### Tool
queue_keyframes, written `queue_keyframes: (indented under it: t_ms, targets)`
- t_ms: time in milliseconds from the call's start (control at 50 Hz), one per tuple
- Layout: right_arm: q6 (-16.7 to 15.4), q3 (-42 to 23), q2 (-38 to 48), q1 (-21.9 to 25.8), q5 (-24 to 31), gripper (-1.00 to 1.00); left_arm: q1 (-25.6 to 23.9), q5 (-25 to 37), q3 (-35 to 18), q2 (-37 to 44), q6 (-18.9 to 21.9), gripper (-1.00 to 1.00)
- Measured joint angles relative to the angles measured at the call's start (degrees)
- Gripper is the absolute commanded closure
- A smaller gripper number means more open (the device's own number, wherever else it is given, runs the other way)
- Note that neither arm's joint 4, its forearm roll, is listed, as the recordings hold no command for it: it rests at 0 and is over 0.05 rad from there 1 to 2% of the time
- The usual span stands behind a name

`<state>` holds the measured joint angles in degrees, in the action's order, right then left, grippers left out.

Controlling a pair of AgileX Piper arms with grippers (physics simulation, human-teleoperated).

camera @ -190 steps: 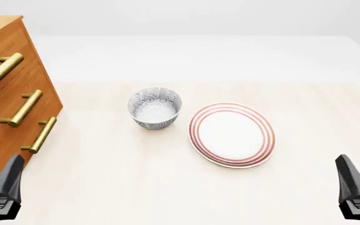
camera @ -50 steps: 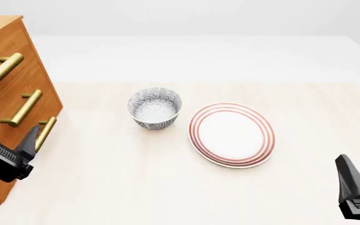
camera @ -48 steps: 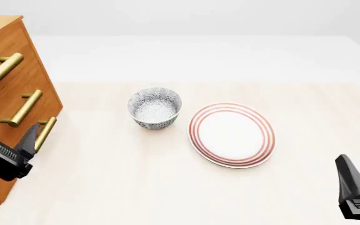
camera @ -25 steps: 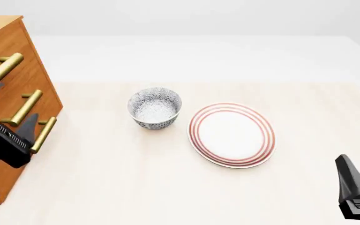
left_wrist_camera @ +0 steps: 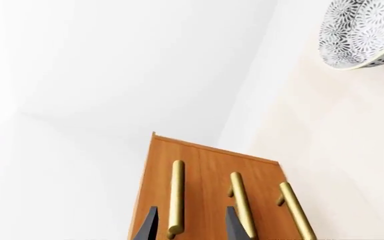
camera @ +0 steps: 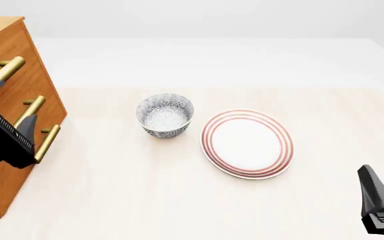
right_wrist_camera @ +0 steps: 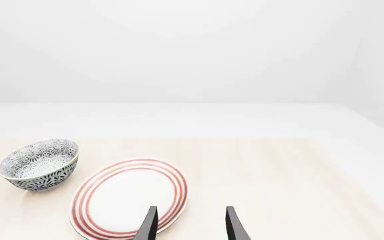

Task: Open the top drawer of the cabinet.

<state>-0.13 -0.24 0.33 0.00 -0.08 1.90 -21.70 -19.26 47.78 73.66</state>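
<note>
Awaiting grasp: left gripper (left_wrist_camera: 189, 226), fingers spread, straddles top drawer (left_wrist_camera: 157, 190) handle; drawer shut at tabletop's left edge; pull outstanding.

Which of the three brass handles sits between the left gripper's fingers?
The top drawer's handle: the left gripper straddles its end. The other two lie beside the fingers.

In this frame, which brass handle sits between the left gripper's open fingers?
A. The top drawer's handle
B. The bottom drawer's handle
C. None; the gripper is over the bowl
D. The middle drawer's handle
A. In the left wrist view the left gripper is open, with its two dark fingers on either side of the top drawer's handle, the one nearest the cabinet's top edge; contact cannot be told.
</note>
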Motion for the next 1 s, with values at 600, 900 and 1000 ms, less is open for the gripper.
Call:
queue_keyframes:
  t_ms: [600, 900, 1000]
  targets:
    - [0.0, 0.01, -0.01, 0.0, 0.01, -1.0, 3.74, -7.95, 0.03, 7.83, 4.86, -1.0]
    - [0.0, 0.01, -0.02, 0.01, 0.01, -1.0, 5.75, -10.6, -0.23, 10.46, 5.51, -1.0]
    - [0.0, 0.01, -0.01, 0.01, 0.01, -1.0, 6.41, -11.53, -0.38, 11.55, 5.74, -1.0]
